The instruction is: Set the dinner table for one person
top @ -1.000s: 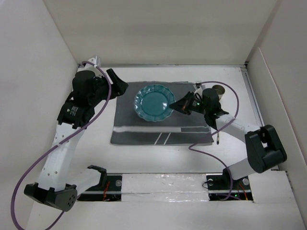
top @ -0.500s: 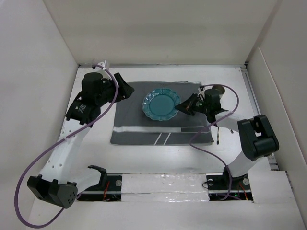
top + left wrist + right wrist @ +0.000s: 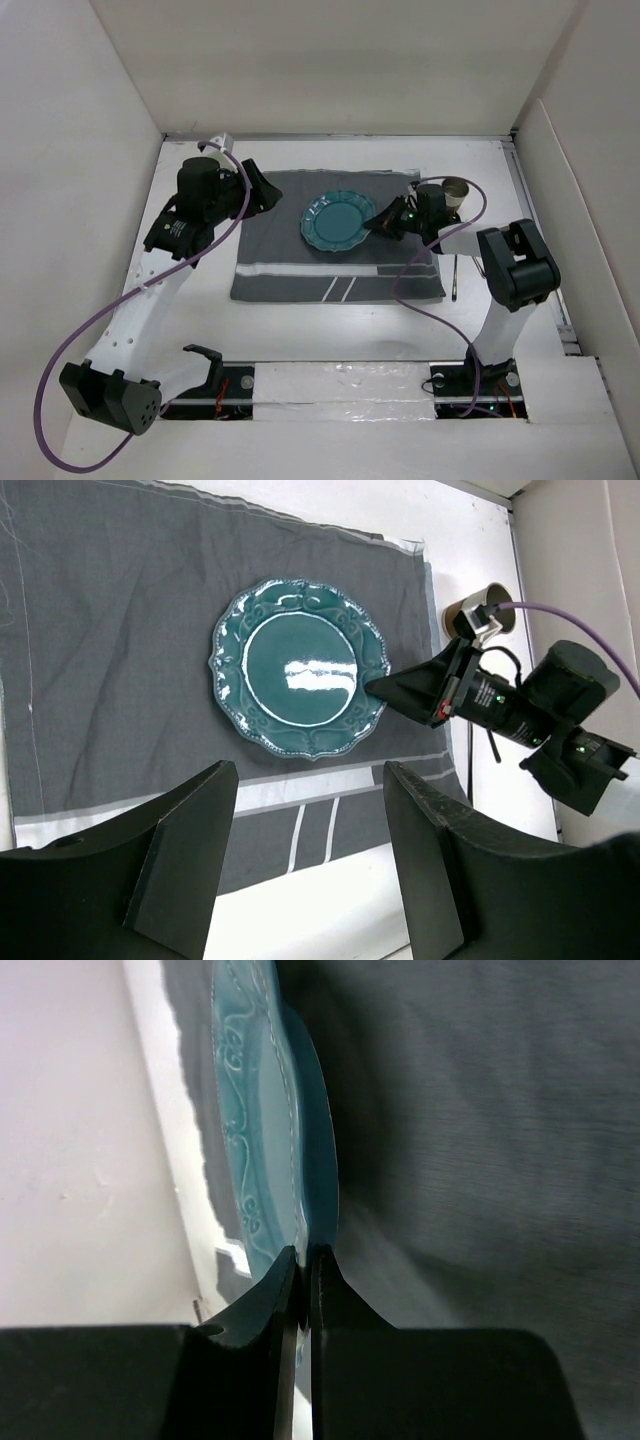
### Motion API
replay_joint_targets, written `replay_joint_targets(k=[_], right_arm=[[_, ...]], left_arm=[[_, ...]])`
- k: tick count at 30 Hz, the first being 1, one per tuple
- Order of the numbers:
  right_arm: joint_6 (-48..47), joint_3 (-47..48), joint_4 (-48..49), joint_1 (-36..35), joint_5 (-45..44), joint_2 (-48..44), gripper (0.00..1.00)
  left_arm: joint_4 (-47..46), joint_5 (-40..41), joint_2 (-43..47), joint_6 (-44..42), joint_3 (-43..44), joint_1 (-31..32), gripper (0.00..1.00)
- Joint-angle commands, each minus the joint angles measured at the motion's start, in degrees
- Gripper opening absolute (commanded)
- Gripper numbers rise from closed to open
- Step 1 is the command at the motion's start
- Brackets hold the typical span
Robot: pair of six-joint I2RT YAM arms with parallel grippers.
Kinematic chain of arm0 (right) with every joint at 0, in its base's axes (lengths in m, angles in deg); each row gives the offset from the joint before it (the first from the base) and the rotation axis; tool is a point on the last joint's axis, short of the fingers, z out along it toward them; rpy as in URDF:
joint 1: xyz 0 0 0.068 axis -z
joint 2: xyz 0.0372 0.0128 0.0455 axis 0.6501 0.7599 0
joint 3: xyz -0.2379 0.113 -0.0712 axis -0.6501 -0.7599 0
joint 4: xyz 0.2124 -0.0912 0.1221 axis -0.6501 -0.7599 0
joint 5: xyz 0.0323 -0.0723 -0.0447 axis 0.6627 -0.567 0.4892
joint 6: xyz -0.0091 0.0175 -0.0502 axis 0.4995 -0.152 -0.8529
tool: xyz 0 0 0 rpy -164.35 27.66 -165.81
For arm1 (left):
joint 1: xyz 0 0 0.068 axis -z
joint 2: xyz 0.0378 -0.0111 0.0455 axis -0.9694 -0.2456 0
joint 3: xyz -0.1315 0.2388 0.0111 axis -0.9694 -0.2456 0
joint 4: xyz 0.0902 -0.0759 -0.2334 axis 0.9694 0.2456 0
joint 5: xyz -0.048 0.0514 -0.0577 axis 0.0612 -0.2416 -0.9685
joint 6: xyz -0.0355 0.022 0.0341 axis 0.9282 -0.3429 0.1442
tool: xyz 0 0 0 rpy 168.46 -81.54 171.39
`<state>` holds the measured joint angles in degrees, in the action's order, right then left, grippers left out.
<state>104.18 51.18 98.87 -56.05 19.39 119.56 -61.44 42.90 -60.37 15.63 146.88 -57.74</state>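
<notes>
A teal scalloped plate (image 3: 338,222) sits over the dark grey striped mat (image 3: 290,255) on the white dinner table (image 3: 330,325). My right gripper (image 3: 376,221) is shut on the plate's right rim; in the right wrist view the plate (image 3: 270,1130) stands edge-on between the closed fingers (image 3: 283,1290). My left gripper (image 3: 258,193) is open and empty, above the mat's far left corner. In the left wrist view its fingers (image 3: 185,855) frame the mat's front edge, with the plate (image 3: 298,666) beyond.
A metal cup (image 3: 457,190) stands on the table at the right, behind my right wrist; it also shows in the left wrist view (image 3: 478,612). A dark utensil (image 3: 455,280) lies on the table right of the mat. White walls enclose the table.
My right gripper has drawn the plate to the right across the mat, from centre-left toward the middle. My left arm has moved down and slightly right.
</notes>
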Motion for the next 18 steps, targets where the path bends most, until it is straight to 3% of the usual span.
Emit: replay_joint_targets(k=[1, 5, 10, 14, 18], right_arm=[[-0.6, 1.8, 6.7, -0.7, 1.8, -0.7, 0.00], [-2.3, 1.9, 3.2, -0.7, 1.1, 0.1, 0.03], [-7.5, 5.0, -5.7, -1.2, -1.1, -0.3, 0.32], [-14.7, 10.9, -25.0, -1.8, -6.8, -2.0, 0.54], [-22.8, 16.3, -37.7, -2.3, -16.8, -5.5, 0.58]], left_arm=[[-2.7, 0.0, 1.3, -0.2, -0.7, 0.4, 0.57], [-3.3, 0.1, 0.9, 0.0, -1.0, 0.4, 0.57], [-3.9, 0.0, 0.2, 0.3, -1.3, 0.4, 0.57], [-4.0, 0.5, 0.1, 0.3, -1.2, 0.4, 0.57], [-3.8, 1.1, 0.1, 0.0, -1.1, 0.4, 0.57]])
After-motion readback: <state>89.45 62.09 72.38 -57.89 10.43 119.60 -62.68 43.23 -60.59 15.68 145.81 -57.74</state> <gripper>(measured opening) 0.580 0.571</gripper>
